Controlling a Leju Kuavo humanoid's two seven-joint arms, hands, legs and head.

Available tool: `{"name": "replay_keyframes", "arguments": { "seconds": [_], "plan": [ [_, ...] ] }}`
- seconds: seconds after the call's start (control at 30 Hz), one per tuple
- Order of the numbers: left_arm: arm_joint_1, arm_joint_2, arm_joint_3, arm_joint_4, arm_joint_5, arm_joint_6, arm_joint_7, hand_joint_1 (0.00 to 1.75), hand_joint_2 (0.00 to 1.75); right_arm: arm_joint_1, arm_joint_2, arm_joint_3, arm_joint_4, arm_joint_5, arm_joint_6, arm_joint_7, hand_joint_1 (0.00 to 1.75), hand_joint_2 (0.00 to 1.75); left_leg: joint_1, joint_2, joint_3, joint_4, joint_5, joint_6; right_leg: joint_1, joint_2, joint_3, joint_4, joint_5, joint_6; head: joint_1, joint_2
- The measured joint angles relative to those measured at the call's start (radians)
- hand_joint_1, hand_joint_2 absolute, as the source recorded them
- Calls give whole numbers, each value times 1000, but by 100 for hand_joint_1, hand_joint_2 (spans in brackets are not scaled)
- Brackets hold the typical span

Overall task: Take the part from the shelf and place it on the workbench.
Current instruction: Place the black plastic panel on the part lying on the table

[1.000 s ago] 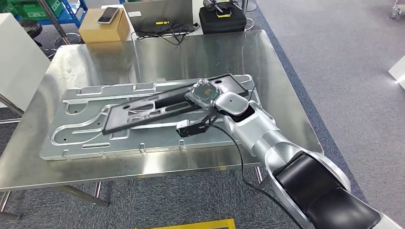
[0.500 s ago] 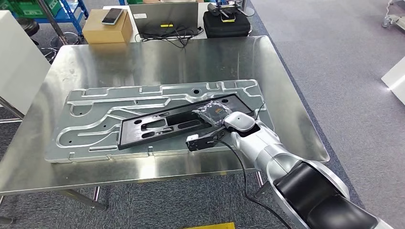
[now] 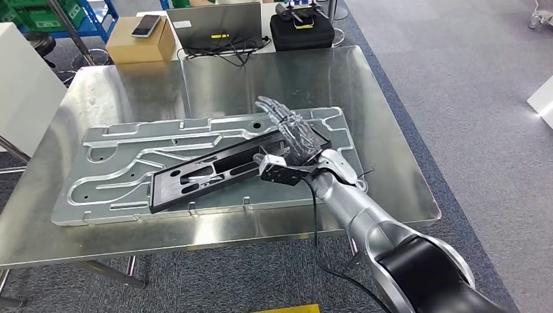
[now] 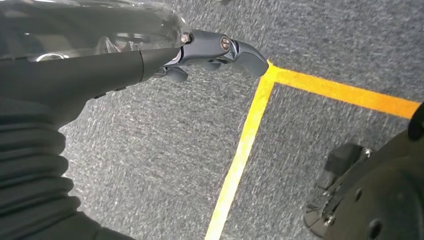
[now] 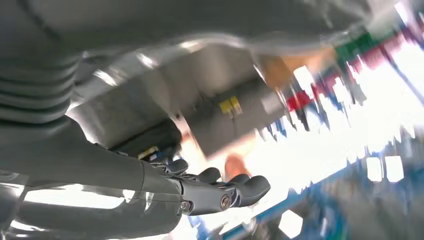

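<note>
The part (image 3: 215, 171) is a long black flat frame with cut-outs. It lies slanted on a large silver stamped panel (image 3: 124, 153) on the steel workbench (image 3: 130, 85). My right hand (image 3: 291, 130) is above the part's right end, fingers spread and stretched away from me, holding nothing. In the right wrist view the same hand (image 5: 200, 190) shows bare fingers in front of a blurred background. My left hand (image 4: 200, 50) hangs beside my body over grey carpet, fingers loosely extended, with nothing in it.
At the workbench's far edge stand a cardboard box with a phone on it (image 3: 140, 36), a laptop with cables (image 3: 215, 23) and a black case (image 3: 301, 29). A white cabinet (image 3: 23, 85) stands at the left. A yellow floor line (image 4: 240, 150) runs under my left hand.
My right hand has let go of the part's right end and its fingers have opened and risen. The part has settled flat onto the panel. The camera has shifted slightly.
</note>
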Motion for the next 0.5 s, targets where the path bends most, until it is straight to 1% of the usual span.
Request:
{"name": "replay_keyframes", "arguments": {
  "seconds": [0.03, 0.07, 0.1, 0.13, 0.17, 0.23, 0.27, 0.3, 0.33, 0.4, 0.43, 0.47, 0.5],
  "plan": [
    [0, 0, 0, 0, 0, 1, 1, 0, 0, 24, -6, -1, -67, -63, -16, -1, 0, 0, 0, 0, 34, -70, 37, 3, 0, 0, 2, 1, -2, 3, 0, 0],
    [0, 1, 0, 0, 0, 1, 2, 0, 0, 45, -14, -1, -131, -111, -32, -1, 0, 0, -1, 0, 70, -140, 63, 7, 1, 0, 3, 2, -5, 6, 0, 0],
    [0, 1, 0, 0, 0, 2, 2, 0, 0, 64, -23, -1, -193, -145, -45, -1, 0, 0, -3, -1, 97, -195, 81, 12, 3, 0, 4, 4, -7, 10, 0, 0],
    [1, 2, 0, 0, 0, 2, 2, 0, 0, 82, -33, -1, -248, -164, -55, -1, 0, 0, -5, -1, 113, -227, 87, 17, 4, 1, 4, 4, -9, 15, 0, 0],
    [2, 1, 0, 0, 0, 2, 2, 0, 0, 98, -42, -1, -294, -174, -67, -2, 0, 0, -8, -1, 118, -236, 84, 22, 5, 1, 4, 4, -9, 19, 0, 0],
    [3, 1, 3, 0, 0, 2, 3, 0, 0, 141, -62, -3, -392, -185, -117, -2, 0, 0, -7, -1, 119, -242, 86, 34, 4, 1, 5, 3, -12, 31, 0, 0],
    [3, 0, 6, 0, 0, 1, 2, 0, 0, 171, -76, -10, -456, -182, -155, -2, 0, 0, -5, -2, 121, -246, 88, 40, 3, 1, 2, 13, -22, 37, 0, 0],
    [4, 0, 11, 0, 0, 0, 1, 0, 0, 210, -94, -23, -528, -174, -193, -2, 0, 0, -3, -2, 123, -250, 90, 47, 3, 1, -9, 42, -41, 42, 0, 0],
    [5, -1, 18, 0, 0, -1, -2, 0, 0, 258, -114, -48, -610, -161, -226, -2, 0, 0, -2, -3, 124, -252, 90, 53, 2, 1, -30, 90, -70, 47, 0, 0],
    [14, -4, 38, 0, 0, -3, -11, 0, 0, 388, -157, -136, -774, -146, -261, -1, 0, 0, -3, -11, 126, -252, 87, 61, 2, 1, -95, 223, -129, 53, 0, 0],
    [20, -7, 50, 0, 0, -4, -17, 0, 0, 458, -177, -192, -846, -152, -266, -1, 0, 0, -3, -15, 127, -251, 85, 63, 2, 1, -120, 269, -141, 54, 0, 0],
    [28, -10, 60, 0, 0, -4, -21, 0, 0, 524, -195, -250, -908, -164, -268, -1, 0, 0, -4, -19, 128, -250, 83, 64, 2, 1, -130, 281, -135, 54, 0, 0],
    [34, -13, 70, 0, 0, -4, -24, 0, 0, 581, -210, -303, -958, -174, -268, -1, 0, 0, -5, -21, 129, -248, 81, 63, 2, 1, -119, 250, -110, 53, 0, 0]
  ]
}}
